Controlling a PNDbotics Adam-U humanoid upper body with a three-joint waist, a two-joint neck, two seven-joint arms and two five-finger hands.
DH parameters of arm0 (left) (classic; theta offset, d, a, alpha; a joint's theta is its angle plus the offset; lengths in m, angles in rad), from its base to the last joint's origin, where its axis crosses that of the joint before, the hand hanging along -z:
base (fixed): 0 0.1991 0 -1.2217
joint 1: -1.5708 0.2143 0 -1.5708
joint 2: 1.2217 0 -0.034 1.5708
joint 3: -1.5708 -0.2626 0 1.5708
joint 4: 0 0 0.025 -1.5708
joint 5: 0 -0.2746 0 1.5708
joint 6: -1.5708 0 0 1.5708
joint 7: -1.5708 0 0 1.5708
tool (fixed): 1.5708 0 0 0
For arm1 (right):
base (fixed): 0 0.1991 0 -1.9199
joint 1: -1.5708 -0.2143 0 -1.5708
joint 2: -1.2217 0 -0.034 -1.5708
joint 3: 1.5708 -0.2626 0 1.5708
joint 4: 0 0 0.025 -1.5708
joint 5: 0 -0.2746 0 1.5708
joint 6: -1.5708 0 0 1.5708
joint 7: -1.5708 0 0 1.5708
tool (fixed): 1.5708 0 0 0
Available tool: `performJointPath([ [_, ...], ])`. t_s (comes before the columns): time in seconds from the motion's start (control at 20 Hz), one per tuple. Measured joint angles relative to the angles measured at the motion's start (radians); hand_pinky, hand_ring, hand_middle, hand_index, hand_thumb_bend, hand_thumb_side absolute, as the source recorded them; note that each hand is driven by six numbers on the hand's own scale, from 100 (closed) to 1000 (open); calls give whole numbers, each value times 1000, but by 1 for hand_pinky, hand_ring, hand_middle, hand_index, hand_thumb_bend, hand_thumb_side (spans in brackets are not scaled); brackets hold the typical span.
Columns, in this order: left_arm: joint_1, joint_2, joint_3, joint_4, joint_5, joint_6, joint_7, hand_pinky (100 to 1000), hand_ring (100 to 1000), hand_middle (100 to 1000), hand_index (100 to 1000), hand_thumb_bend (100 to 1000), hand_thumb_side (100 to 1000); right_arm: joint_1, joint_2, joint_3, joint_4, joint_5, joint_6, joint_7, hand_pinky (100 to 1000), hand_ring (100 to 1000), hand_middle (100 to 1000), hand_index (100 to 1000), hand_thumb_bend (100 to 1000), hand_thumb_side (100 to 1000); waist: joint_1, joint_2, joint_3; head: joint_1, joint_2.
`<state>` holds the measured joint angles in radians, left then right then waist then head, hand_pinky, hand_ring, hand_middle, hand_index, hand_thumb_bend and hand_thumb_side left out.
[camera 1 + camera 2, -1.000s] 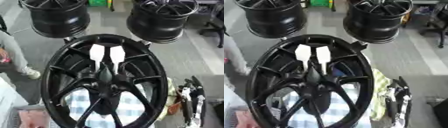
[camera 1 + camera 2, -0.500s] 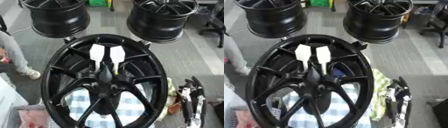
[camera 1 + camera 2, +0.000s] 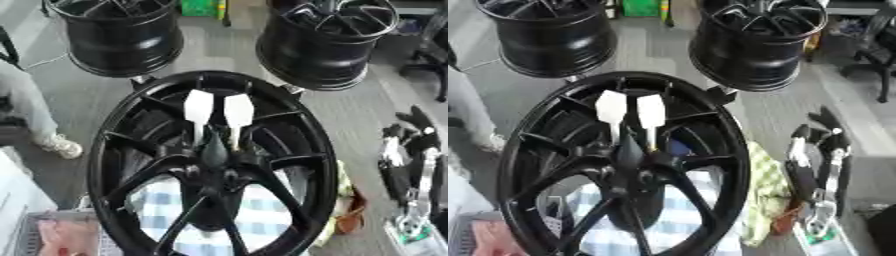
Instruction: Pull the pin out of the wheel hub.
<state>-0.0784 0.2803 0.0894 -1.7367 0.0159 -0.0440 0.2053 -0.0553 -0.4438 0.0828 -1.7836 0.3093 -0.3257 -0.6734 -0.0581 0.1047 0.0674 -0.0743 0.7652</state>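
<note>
The big black wheel (image 3: 214,165) lies flat right in front of me, its open face turned up and its spokes running in to the wheel hub (image 3: 213,167) near the middle of my view, with a blue-and-white checked cloth (image 3: 254,220) showing through the lower gaps. Two more black rims (image 3: 118,30) sit on the floor well behind it and play no part. The pins (image 3: 218,117) are what I am after: two white paddle-shaped tabs side by side, standing above the hub between the upper spokes, each with a thin stem running down to the hub. My right hand (image 3: 820,165) hangs off to the right of the wheel, well apart from the pins, fingers relaxed and spread with nothing in them. My left hand shows in neither view. To do this well, I think I should bring the right hand across above the rim, come down on one tab only, pinch its flat faces between thumb and fingers, and draw straight along the stem's line rather than sideways, so it does not bind or tip the wheel.
</note>
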Motion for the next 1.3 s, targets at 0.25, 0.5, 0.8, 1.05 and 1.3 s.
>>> performJointPath([
  [0.25,0,0,-6,0,-1,1,-3,638,637,679,805,145,727,-80,-245,19,-162,-10,98,212,613,624,758,932,100,257,-5,0,10,0,0],
  [0.5,0,1,-7,0,-4,0,-9,638,637,678,805,144,727,-152,-413,72,-194,-89,118,471,651,675,786,948,100,308,-11,0,21,-4,0],
  [0.8,0,10,-15,0,-7,3,-14,637,637,678,805,144,727,-253,-461,140,-196,-158,171,756,662,693,796,951,100,344,-17,0,26,-8,0],
  [1.05,0,10,-26,0,-8,4,-25,637,636,678,805,142,730,-331,-427,180,-140,-160,190,850,671,712,804,955,100,335,-18,0,40,-15,0],
  [1.3,0,10,-32,0,-13,5,-34,637,636,678,806,142,731,-457,-330,237,-18,-103,192,931,686,738,816,962,100,268,-23,3,40,-17,0],
])
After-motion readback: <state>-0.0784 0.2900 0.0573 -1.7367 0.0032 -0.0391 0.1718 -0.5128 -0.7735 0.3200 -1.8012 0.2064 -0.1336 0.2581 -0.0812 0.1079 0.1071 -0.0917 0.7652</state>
